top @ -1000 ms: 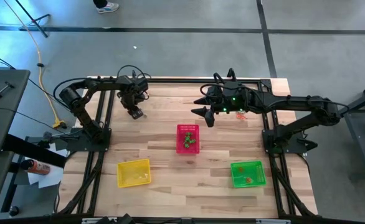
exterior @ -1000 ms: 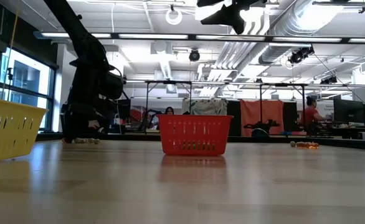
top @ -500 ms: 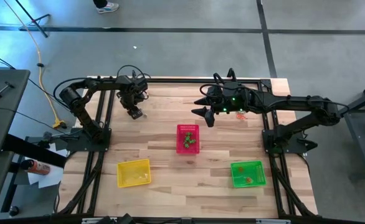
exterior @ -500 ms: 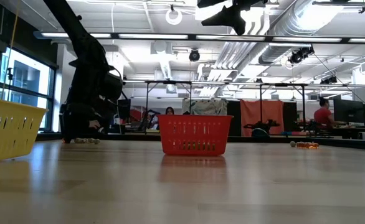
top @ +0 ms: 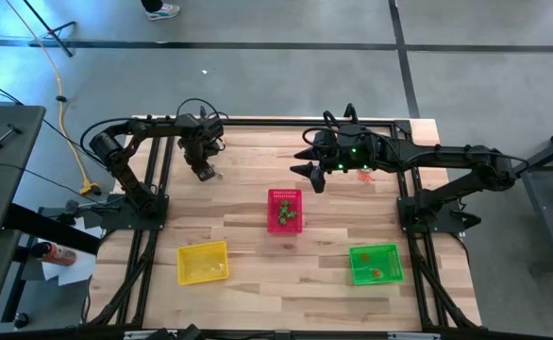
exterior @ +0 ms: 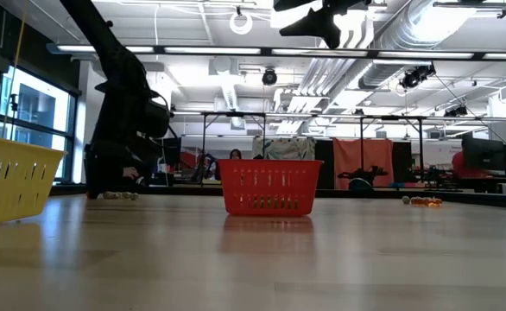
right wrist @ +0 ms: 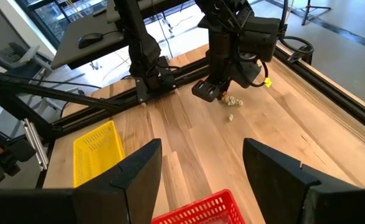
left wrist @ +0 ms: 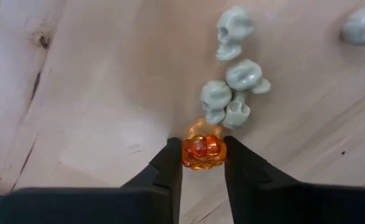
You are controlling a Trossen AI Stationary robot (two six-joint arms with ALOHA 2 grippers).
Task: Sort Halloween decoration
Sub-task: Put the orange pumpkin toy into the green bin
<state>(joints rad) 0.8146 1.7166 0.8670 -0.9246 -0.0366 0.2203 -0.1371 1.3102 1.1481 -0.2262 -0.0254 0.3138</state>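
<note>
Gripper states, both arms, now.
Left gripper: shut on the orange pumpkin trinket, at the table.
Right gripper: open, empty, raised.

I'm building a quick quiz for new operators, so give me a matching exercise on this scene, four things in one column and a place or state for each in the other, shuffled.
Column one:
1. left end effector
2. right end effector
3. red basket
4. pale skull trinkets

Column two:
A. mid-table, between the two arms
B. fingers spread, raised above the table, holding nothing
C. clustered on the wood just beyond the orange pumpkin trinket
D. down at the tabletop, fingers on either side of the orange pumpkin trinket

Pairs: 1-D, 2-B, 3-A, 4-C
</note>
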